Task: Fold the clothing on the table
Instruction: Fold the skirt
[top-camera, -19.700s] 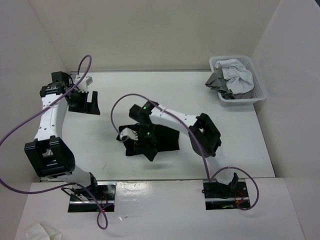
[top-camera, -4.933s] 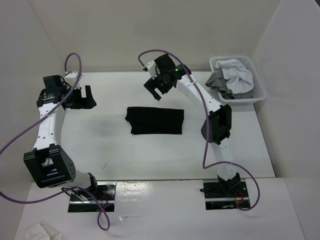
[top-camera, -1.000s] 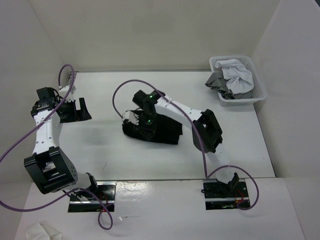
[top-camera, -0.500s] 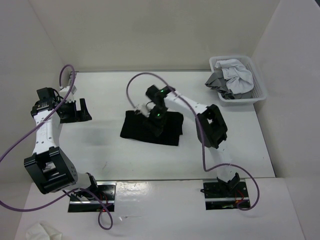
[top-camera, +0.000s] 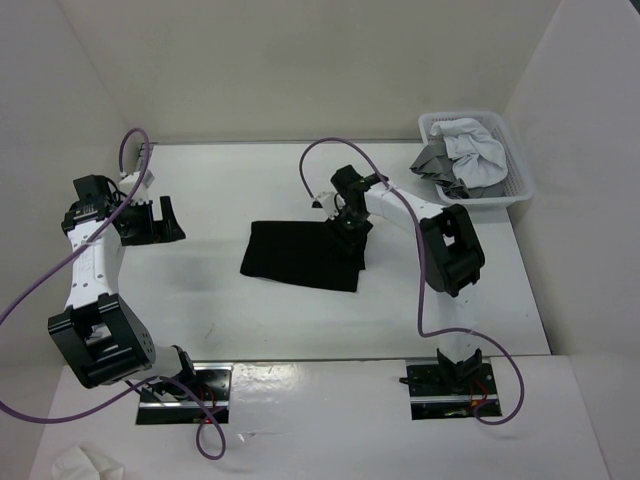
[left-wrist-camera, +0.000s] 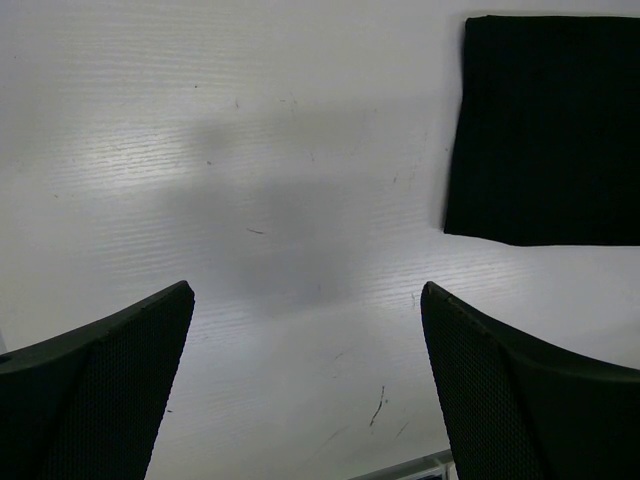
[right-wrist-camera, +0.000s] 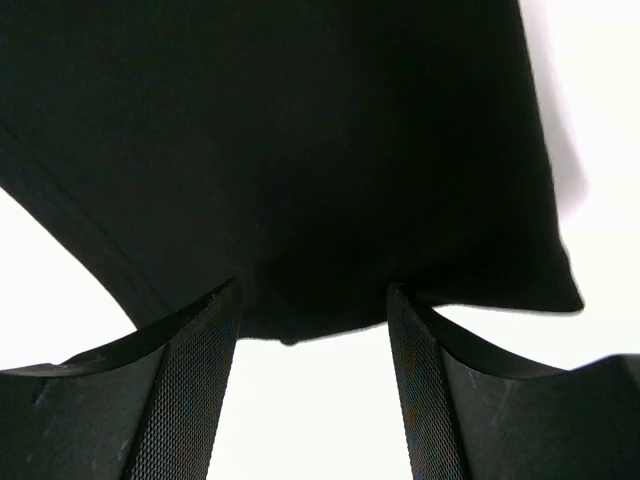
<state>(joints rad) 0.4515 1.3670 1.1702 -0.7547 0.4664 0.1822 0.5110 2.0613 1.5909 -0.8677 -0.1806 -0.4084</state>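
White walls box in the matte white surface (top-camera: 200, 290), lightly scuffed in the left wrist view, with a basket (top-camera: 485, 203) of white and grey garments in its far right corner. Near the middle I see the clothing (top-camera: 295, 257), plain black, lying flat as a folded, slightly skewed rectangle. My right gripper (top-camera: 350, 226) sits at its far right corner with jaws apart, clamping nothing, while the left gripper (top-camera: 150, 220) hangs over bare surface well to the left, jaws wide apart.
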